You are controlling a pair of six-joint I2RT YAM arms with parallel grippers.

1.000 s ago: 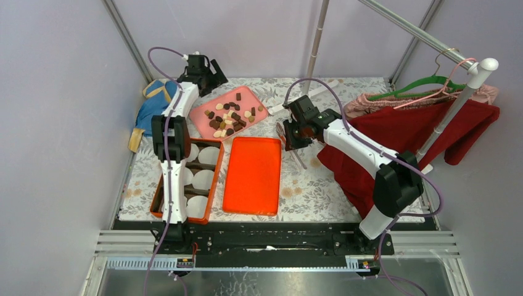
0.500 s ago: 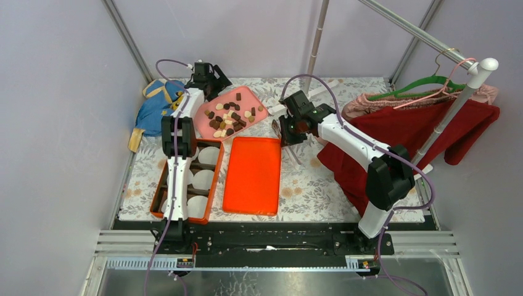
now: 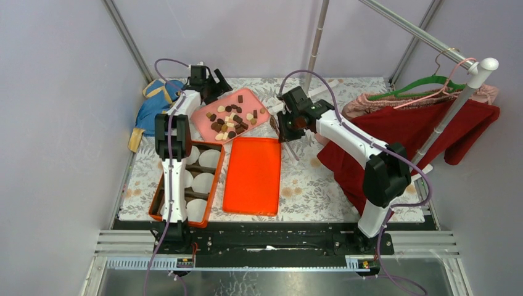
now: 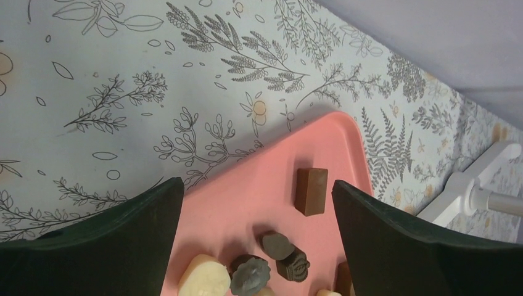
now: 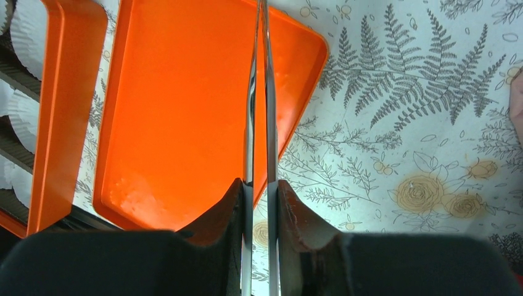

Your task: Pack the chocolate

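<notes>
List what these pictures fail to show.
The tweezers: in the right wrist view the top edge cuts off the tips, and in the top view they are too small.
The box: in the top view the left arm covers some cups, so whether any holds chocolate is unclear.
The pink tray: in the left wrist view the bottom edge cuts off most pieces.
</notes>
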